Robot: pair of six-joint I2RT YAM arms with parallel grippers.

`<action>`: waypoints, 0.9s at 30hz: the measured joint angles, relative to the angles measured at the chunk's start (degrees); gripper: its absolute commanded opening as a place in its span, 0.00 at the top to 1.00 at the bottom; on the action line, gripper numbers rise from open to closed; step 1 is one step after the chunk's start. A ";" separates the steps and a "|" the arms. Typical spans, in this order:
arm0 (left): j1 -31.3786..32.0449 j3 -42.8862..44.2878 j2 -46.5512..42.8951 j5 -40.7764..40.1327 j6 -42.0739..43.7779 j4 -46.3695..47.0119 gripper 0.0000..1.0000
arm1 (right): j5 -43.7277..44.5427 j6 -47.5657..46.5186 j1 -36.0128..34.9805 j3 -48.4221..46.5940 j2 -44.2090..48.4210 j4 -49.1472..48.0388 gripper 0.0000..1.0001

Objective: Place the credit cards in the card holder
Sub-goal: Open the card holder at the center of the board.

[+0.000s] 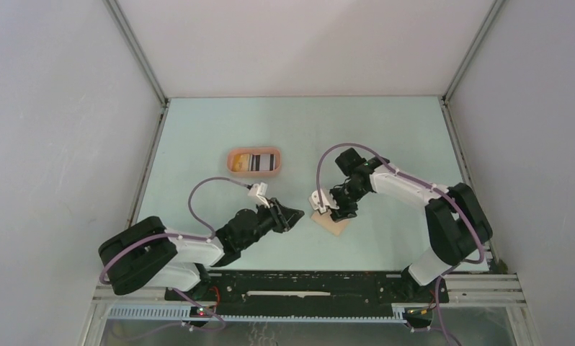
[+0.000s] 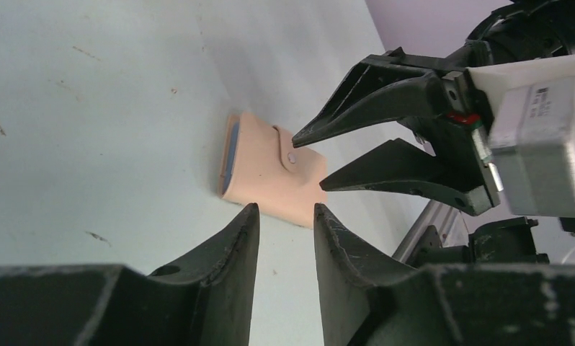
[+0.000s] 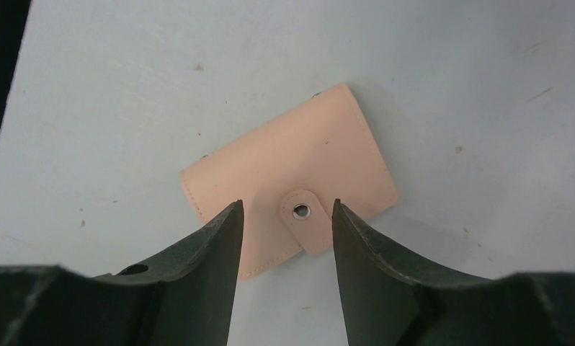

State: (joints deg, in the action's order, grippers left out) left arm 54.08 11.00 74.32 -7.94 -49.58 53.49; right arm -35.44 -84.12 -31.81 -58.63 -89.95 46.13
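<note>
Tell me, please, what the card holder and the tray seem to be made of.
The card holder looks like matte tan leather or faux leather: stitched edges, a tab with a metal snap. The tray looks like smooth peach plastic, but is too small to be sure.

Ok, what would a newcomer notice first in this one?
The tan card holder lying closed on the table near the arms, with the open right gripper poised right over its snap tab. The open left gripper points at it from the side, and farther back an orange tray holds the credit cards.
</note>
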 measured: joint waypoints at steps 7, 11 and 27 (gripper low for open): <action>0.17 0.00 5.66 -0.39 -1.01 3.23 0.66 | 3.82 0.04 -0.33 0.00 -5.01 -1.55 0.46; 0.22 0.00 9.88 -0.11 -1.99 6.51 0.68 | 4.66 0.44 -0.96 -0.15 -6.03 -2.10 0.48; 0.55 0.04 15.82 0.68 -4.02 11.98 0.71 | 8.09 1.84 -3.28 -3.67 -8.76 -0.07 0.76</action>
State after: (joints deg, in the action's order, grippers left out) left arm 54.63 11.05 90.15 -7.27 -53.60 65.47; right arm -27.35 -82.28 -35.09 -62.30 -98.72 46.06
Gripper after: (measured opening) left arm 0.293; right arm 0.296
